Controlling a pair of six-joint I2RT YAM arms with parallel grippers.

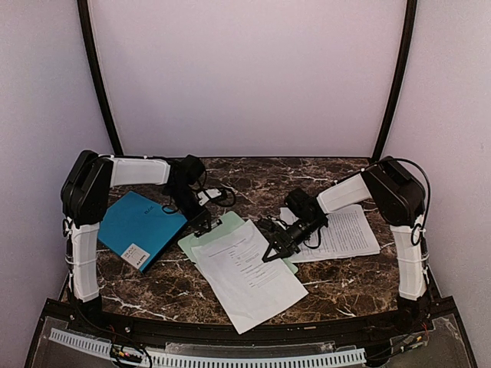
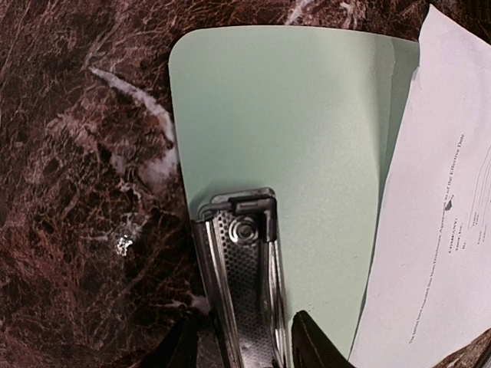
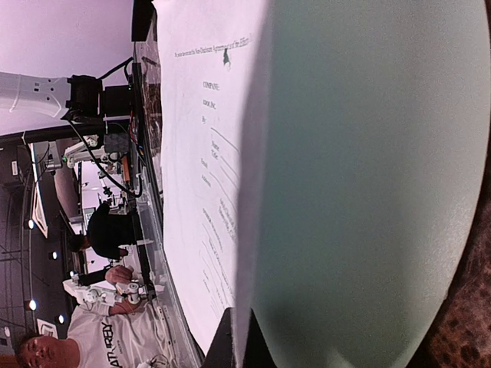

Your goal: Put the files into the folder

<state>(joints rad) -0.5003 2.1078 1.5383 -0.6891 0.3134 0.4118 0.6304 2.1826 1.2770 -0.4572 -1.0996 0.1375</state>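
Observation:
The teal folder (image 1: 142,228) lies shut on the table at the left. One white file (image 1: 252,272) lies across the pale green clipboard (image 1: 217,230); the other file (image 1: 347,230) lies flat at the right. My left gripper (image 1: 202,222) is at the clipboard's metal clip (image 2: 242,276), with a finger (image 2: 313,343) close on each side of it (image 2: 244,346). My right gripper (image 1: 273,249) is shut on the right edge of the first file (image 3: 203,153), its tips (image 3: 244,343) pinching the paper just above the clipboard (image 3: 368,192).
The table is dark marble (image 1: 169,287) with a black front rail (image 1: 230,331). The folder lies just right of the left arm's upright link (image 1: 84,261). The right arm's upright link (image 1: 410,261) stands at the right edge.

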